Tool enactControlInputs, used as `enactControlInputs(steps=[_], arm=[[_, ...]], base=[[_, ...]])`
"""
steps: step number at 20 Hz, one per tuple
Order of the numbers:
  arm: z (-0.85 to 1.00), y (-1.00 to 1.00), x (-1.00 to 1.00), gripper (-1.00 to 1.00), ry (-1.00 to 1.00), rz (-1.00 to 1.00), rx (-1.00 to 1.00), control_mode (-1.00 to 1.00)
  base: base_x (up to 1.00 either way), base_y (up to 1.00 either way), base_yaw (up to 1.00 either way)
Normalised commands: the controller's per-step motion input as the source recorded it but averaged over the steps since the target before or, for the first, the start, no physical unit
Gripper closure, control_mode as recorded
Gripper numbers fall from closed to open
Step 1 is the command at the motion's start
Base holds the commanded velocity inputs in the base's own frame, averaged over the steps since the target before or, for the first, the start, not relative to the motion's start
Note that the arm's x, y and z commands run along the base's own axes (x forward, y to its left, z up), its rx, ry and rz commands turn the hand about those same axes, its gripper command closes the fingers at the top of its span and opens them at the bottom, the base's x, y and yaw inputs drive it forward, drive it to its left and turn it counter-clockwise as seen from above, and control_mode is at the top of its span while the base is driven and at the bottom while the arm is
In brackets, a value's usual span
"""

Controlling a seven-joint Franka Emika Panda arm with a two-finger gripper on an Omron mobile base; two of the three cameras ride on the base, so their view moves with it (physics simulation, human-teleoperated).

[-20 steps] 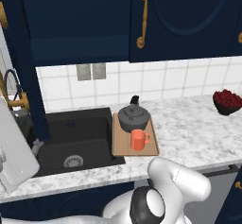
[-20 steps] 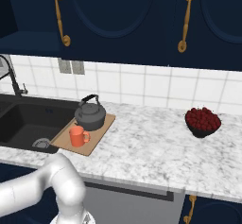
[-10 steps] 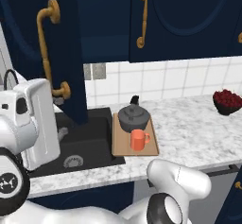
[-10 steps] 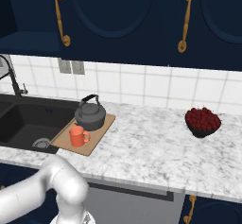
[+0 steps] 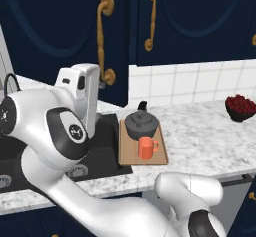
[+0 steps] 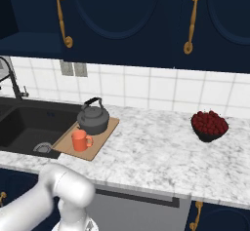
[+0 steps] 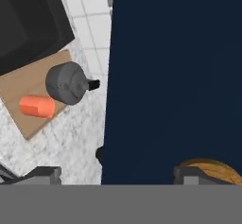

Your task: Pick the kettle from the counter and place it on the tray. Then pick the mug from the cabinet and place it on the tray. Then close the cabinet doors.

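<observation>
While the white arm curled up from the base at the lower edge of the left base view, its end effector (image 7: 115,173) stood against the edge of the left cabinet door (image 5: 65,36), the fingertips (image 7: 46,173) spread wide and nothing between them but the door's navy panel; one tip sat just beside the gold handle (image 5: 103,41). Whether the pads actually touched the door could not be told. The closing of the cabinet doors appeared to be the step in hand, since both earlier placements looked done: beyond the arm, the tray (image 6: 105,130) lay on the counter (image 6: 156,152) beside the black sink (image 6: 24,125), carrying the orange mug (image 6: 80,141) at its near end and the kettle (image 6: 93,120) just behind it. Farther right sat a dark bowl of red fruit (image 6: 209,125). The next move probably called for pushing the door panel round until it lay flush with its closed neighbour (image 5: 195,16).
</observation>
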Motion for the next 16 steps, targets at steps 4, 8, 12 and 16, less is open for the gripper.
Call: enactControlInputs(steps=[4,8,12,16], arm=[[0.01,-0.69,0.84,-1.00,0.00,0.01,0.16,-1.00],[0.03,-0.56,0.83,-1.00,0.00,0.04,0.15,-1.00],[0.04,-0.48,0.84,-1.00,0.00,0.09,0.14,-1.00],[0.00,-0.38,0.85,-1.00,0.00,0.12,0.13,-1.00]], base=[[0.00,0.00,0.00],[0.00,0.00,0.00],[0.00,0.00,0.00],[0.00,0.00,0.00]])
